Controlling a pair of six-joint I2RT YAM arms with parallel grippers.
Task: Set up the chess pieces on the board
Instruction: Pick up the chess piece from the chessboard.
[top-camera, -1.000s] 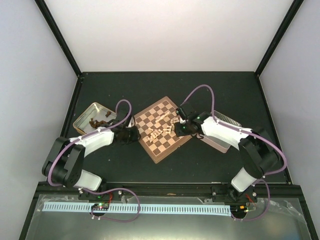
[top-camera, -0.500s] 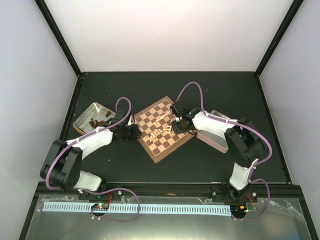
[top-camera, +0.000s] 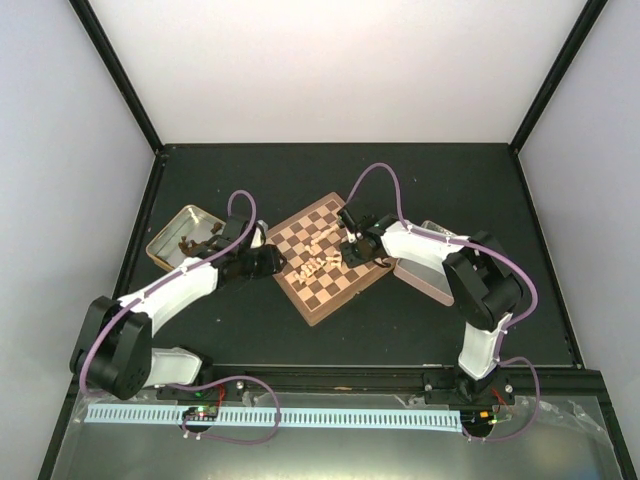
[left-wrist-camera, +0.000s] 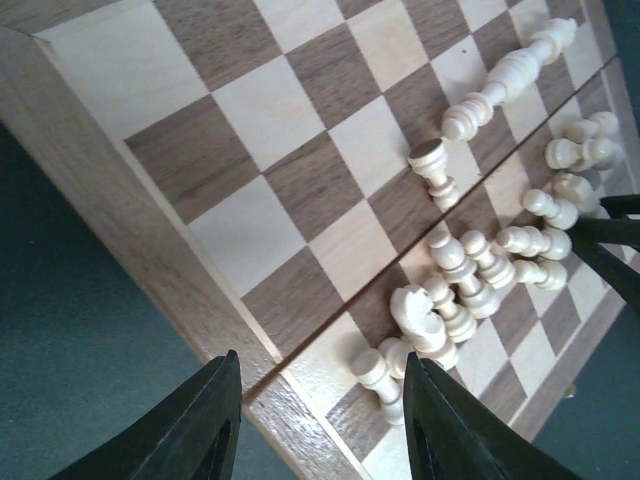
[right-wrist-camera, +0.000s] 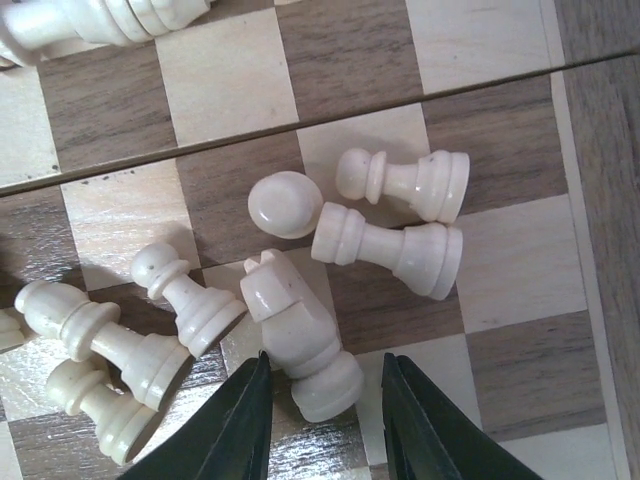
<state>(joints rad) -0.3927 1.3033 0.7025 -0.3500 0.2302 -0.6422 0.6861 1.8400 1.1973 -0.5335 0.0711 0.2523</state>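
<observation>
The board (top-camera: 325, 296) lies turned like a diamond at the table's middle. Several cream chess pieces (top-camera: 322, 256) lie toppled in a heap on it. My left gripper (top-camera: 277, 262) is open and empty at the board's left rim; in the left wrist view its gripper (left-wrist-camera: 325, 400) spans the rim (left-wrist-camera: 130, 250), with a fallen pawn (left-wrist-camera: 378, 376) and a knight (left-wrist-camera: 415, 312) just ahead. My right gripper (top-camera: 350, 252) is open over the heap. In the right wrist view its gripper (right-wrist-camera: 325, 400) straddles the base of a lying knight (right-wrist-camera: 300, 335), beside a rook (right-wrist-camera: 395, 250) and pawns (right-wrist-camera: 405, 182).
An open metal tin (top-camera: 165, 247) holding dark brown pieces stands left of the board. A second tin (top-camera: 430, 280) lies right of the board, partly under my right arm. Black frame posts stand at the table's back corners.
My left gripper has moved up and right to the board's left rim. My right gripper has slid left and further onto the board, over the fallen pieces.
</observation>
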